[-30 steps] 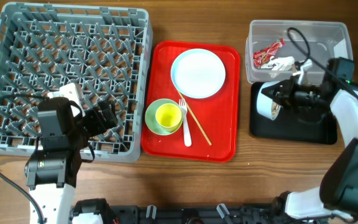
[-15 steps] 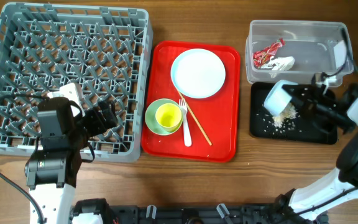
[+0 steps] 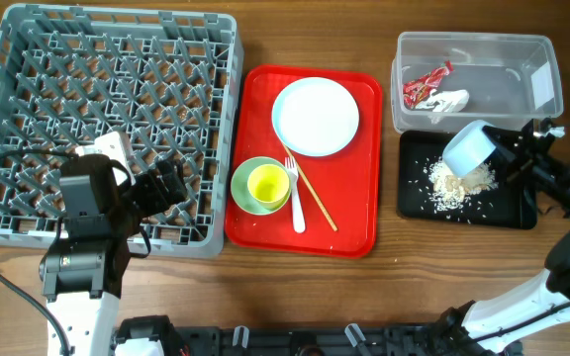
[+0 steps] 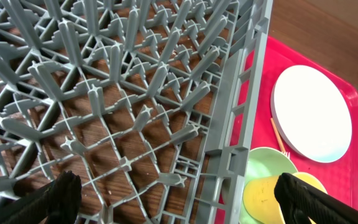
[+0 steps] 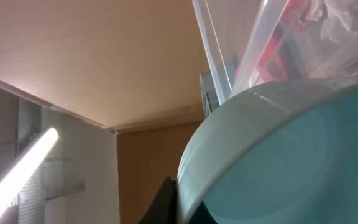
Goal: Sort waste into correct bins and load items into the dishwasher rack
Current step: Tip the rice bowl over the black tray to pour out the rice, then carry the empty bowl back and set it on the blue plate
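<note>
Within right pincer (image 3: pixel 509 161): blue bowl (image 3: pixel 468 148) (tilted)

The rack (image 3: pixel 107 119) is showing a grey lattice against the brown wood-grain table (image 3: pixel 463 277). The red tray (image 3: pixel 359 232) is setting off a white plate (image 3: pixel 315 117), white fork (image 3: pixel 294 198), green bowl (image 3: pixel 243 188), yellow cup (image 3: pixel 267 184) and tan chopsticks (image 3: pixel 312 193). A red-and-white wrapper (image 3: pixel 424 86) and white napkin (image 3: pixel 451 100) are showing through the clear tub (image 3: pixel 503 44). Beige scraps (image 3: pixel 460 186) are speckling the black tray (image 3: pixel 414 210) beside the blue bowl (image 3: pixel 468 148).
</note>
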